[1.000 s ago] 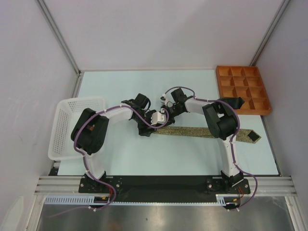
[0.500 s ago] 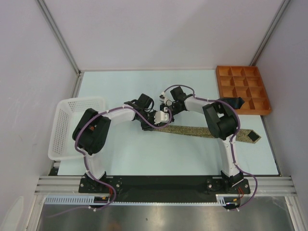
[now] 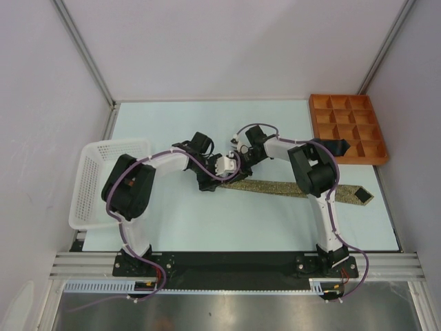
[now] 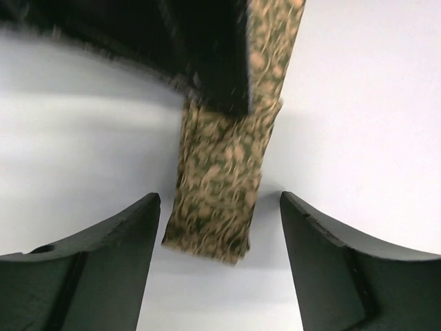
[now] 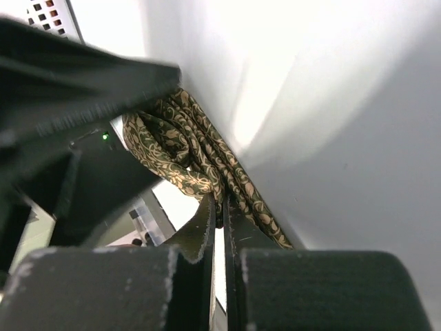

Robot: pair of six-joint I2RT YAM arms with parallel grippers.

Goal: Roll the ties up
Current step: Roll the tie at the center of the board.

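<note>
The olive-tan tie (image 3: 289,187) lies flat across the table, its wide dark-lined tip (image 3: 358,196) at the right. Its narrow left end is bunched in folds (image 5: 176,141). My right gripper (image 3: 238,167) is shut on that bunched fabric (image 5: 222,203). My left gripper (image 3: 210,182) is open just left of it. In the left wrist view the tie's end (image 4: 217,186) lies on the table between the open fingers (image 4: 219,200), touching neither. A dark shape (image 3: 337,146) by the tray may be the black tie.
A white mesh basket (image 3: 93,179) stands at the left table edge. An orange compartment tray (image 3: 313,121) sits at the back right. The right arm's elbow (image 3: 313,172) hangs over the middle of the tie.
The left gripper shifted a little right, then came back left to about where it was. The right gripper stayed shut on the tie.
</note>
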